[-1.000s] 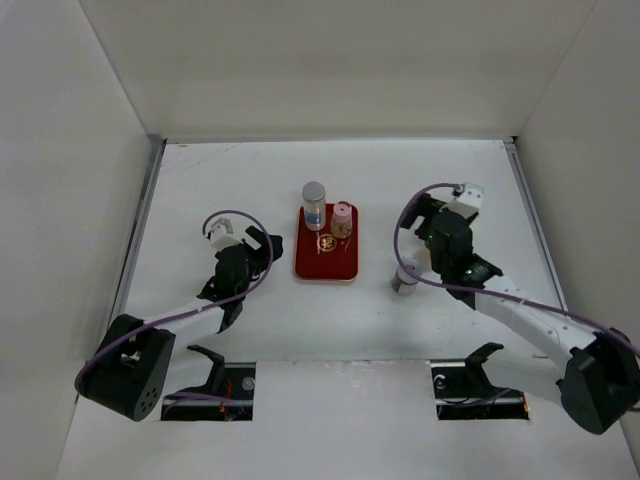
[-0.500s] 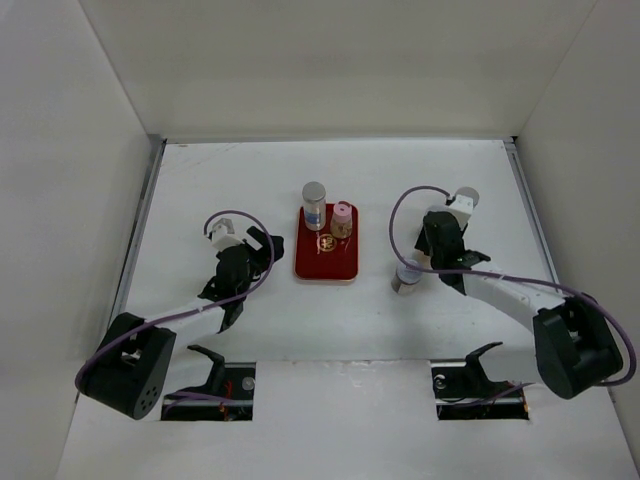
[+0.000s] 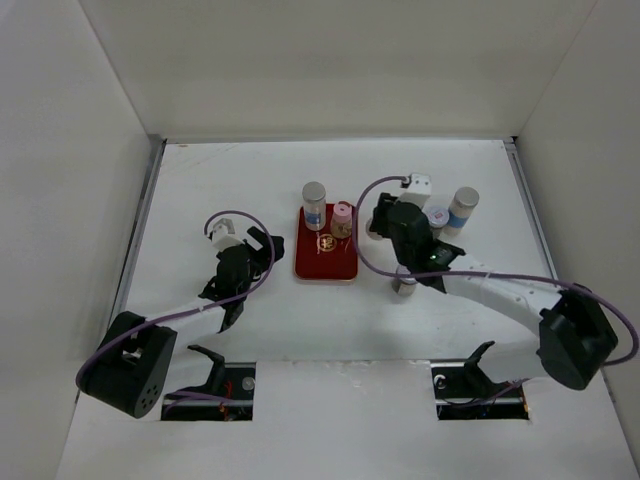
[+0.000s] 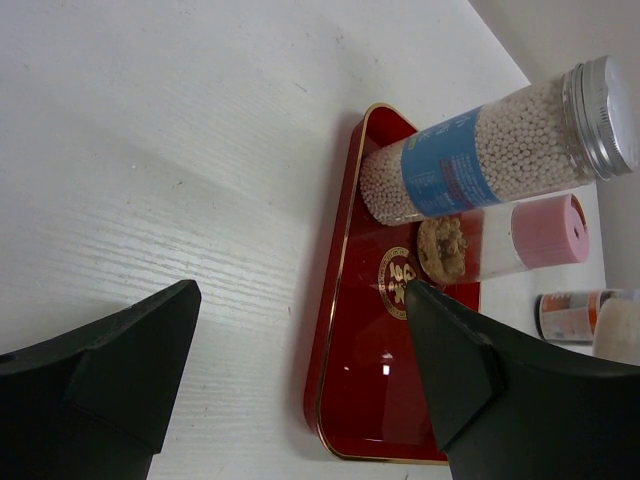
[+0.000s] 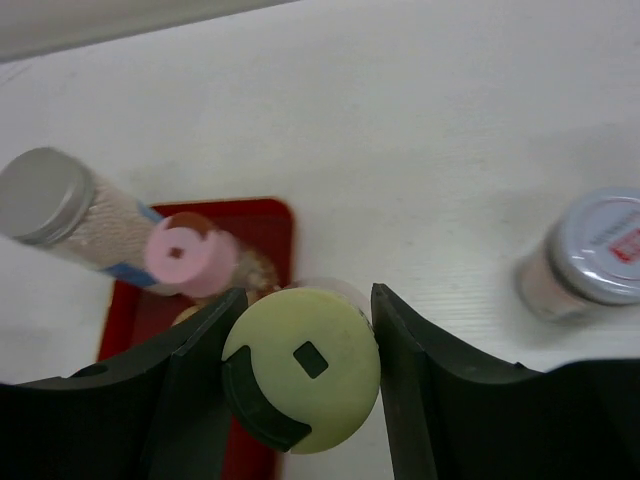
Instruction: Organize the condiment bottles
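Observation:
My right gripper [image 5: 303, 360] is shut on the yellow-green-capped shaker [image 5: 305, 365], held just right of the red tray [image 5: 268, 228]; from above the shaker's round end shows at the gripper's left side. On the tray's far end stand a grey-capped bottle [image 3: 314, 201] with a blue label and a pink-capped bottle [image 3: 342, 217]. Another grey-capped bottle [image 3: 463, 208] and a silver-lidded jar [image 3: 437, 217] stand at the right. A second jar [image 3: 405, 284] sits under the right forearm. My left gripper [image 4: 300, 375] is open and holds nothing, left of the tray [image 4: 372, 400].
White walls close in the table on the left, the back and the right. The near half of the red tray [image 3: 326, 262] is bare. Both arm bases [image 3: 135, 365] stand at the near edge.
The right gripper closed on the shaker at the right of the table and carried it left to the tray's edge, uncovering the grey-capped bottle and jar. The left arm stayed still.

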You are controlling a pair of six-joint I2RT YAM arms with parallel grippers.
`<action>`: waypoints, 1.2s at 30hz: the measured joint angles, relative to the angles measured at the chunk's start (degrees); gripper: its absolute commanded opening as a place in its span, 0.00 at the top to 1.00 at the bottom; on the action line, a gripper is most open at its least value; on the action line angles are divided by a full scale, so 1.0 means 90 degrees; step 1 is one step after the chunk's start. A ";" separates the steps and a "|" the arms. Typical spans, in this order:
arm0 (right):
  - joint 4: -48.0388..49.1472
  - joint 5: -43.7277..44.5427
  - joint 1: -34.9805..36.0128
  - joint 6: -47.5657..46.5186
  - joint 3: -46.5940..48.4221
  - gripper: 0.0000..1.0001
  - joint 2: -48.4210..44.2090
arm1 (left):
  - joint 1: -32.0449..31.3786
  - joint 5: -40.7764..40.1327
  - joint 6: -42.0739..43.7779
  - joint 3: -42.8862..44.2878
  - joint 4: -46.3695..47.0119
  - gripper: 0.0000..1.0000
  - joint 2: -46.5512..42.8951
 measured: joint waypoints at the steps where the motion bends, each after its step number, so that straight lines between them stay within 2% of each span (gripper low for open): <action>1: 0.0087 -0.0029 0.0163 0.0019 0.0153 0.57 0.0216 | 0.0000 0.0000 0.0000 0.0000 0.0000 0.17 0.0000; 7: 0.0253 -0.0299 0.0852 0.0083 0.0899 0.57 0.1661 | 0.0000 0.0002 0.0000 0.0000 0.0005 0.17 0.0019; 14: 0.0255 -0.0389 0.0942 0.0083 0.1302 0.54 0.2506 | 0.0000 0.0005 0.0000 0.0000 0.0005 0.17 0.0022; 15: 0.0267 -0.0389 0.0942 0.0083 0.1333 0.51 0.2584 | 0.0000 0.0007 0.0000 0.0000 0.0002 0.17 0.0024; 18: 0.0270 -0.0386 0.0942 0.0087 0.1401 0.29 0.2788 | 0.0000 0.0002 0.0000 0.0000 0.0002 0.17 0.0024; 22: 0.0274 -0.0376 0.0945 0.0068 0.1401 0.18 0.2788 | 0.0012 0.0005 0.0000 0.0000 0.0005 0.17 0.0024; 27: 0.0177 -0.0335 0.0991 0.0061 0.1158 0.13 0.1970 | 0.0012 0.0005 0.0000 0.0000 0.0005 0.17 0.0027; 32: 0.0097 0.0053 0.1037 0.0109 0.0112 0.05 -0.0061 | -0.0002 -0.0002 0.0000 0.0000 0.0005 0.17 0.0024; 36: -0.0741 0.0452 0.1022 0.0461 -0.0763 0.00 -0.1389 | -0.0017 0.0005 0.0000 0.0000 0.0005 0.17 0.0027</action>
